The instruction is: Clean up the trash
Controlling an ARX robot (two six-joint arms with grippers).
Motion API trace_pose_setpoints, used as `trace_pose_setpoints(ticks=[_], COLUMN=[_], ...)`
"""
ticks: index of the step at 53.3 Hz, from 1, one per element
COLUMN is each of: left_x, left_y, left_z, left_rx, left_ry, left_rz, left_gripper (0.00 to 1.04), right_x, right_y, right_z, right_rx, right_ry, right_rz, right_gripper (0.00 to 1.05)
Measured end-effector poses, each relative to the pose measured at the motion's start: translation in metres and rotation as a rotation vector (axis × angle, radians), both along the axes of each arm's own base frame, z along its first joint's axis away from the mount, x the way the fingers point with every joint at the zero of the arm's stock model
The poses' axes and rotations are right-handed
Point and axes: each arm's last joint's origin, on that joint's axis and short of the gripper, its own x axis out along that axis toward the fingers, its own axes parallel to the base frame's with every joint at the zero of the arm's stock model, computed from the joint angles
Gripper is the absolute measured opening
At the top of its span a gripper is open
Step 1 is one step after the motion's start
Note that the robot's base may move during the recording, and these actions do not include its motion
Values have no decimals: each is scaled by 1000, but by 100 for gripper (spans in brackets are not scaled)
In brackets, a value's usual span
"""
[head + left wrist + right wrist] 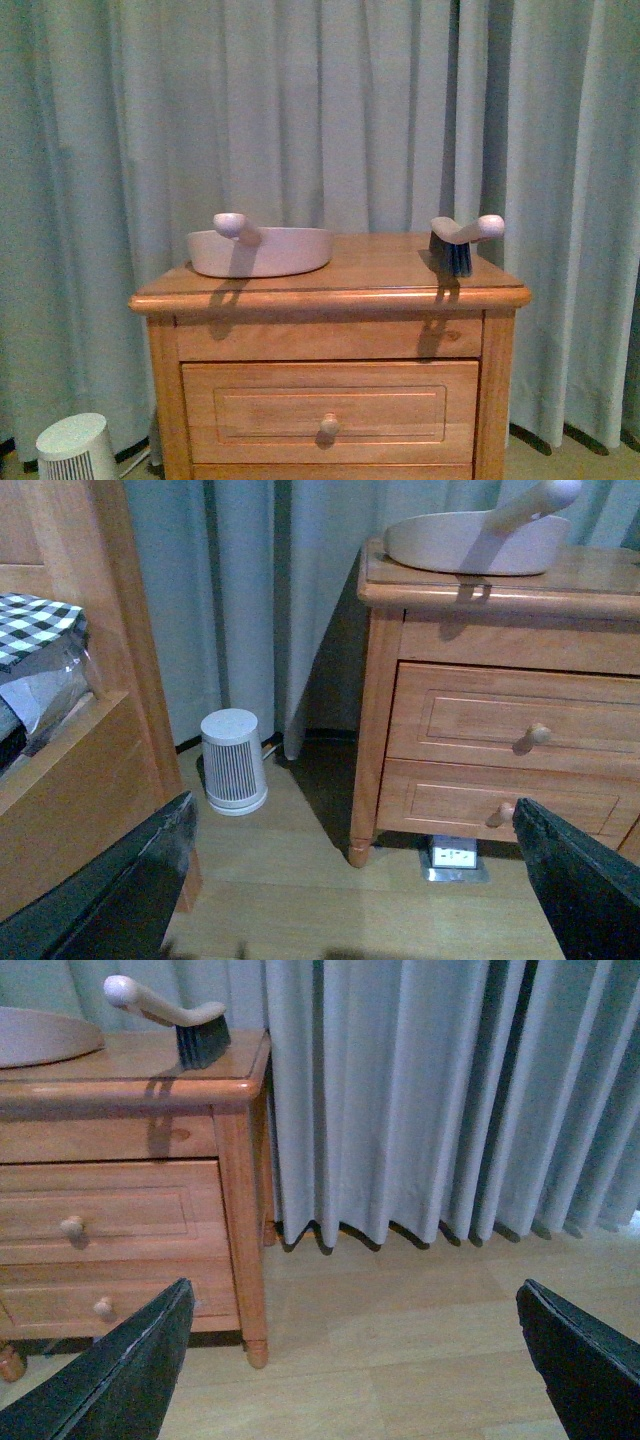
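Front view, left to right: a small white fan (75, 450) sits on the floor at bottom left, near the foot of a wooden nightstand (330, 298) that fills the middle. On the left part of the nightstand top lies a pale pink dustpan (262, 252), its handle knob raised & toward the camera. At the top's right edge stands a brush (462, 240), dark bristles down, pale handle pointing right. Dustpan & brush are well apart. Below, a drawer w/ a round knob (329, 426) faces front. A grey-green curtain (350, 100) hangs behind it all.

Left wrist view: a wooden bed frame (70, 770) w/ a black-&-white checked pillow (35, 625) on it, then the fan, curtain & nightstand, two drawers showing & the dustpan on top. A small socket box (452, 854) sits on the floor under the nightstand. The left gripper (352, 808) hangs low over the wood floor (300, 900), its two dark fingers spread wide, nothing btwn them.

Right wrist view: the nightstand's corner w/ the brush on top, then curtain & bare floor. The right gripper (353, 1288) has its fingers wide apart too, holding nothing.

The paper ball shows in no view, so can't tell where it lies.
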Motion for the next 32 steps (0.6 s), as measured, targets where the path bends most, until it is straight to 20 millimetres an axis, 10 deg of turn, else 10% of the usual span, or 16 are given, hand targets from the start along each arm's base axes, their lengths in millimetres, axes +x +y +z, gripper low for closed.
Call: trace_pose_setpoints(ticks=[32], left_x=[0], left_y=[0], left_z=[0], left_rx=[0], left_ry=[0], left_rz=[0], left_gripper=[97], right_x=[0], right_y=[0], right_z=[0], right_rx=[0], right_ry=[0], right_rz=[0], right_gripper=[97])
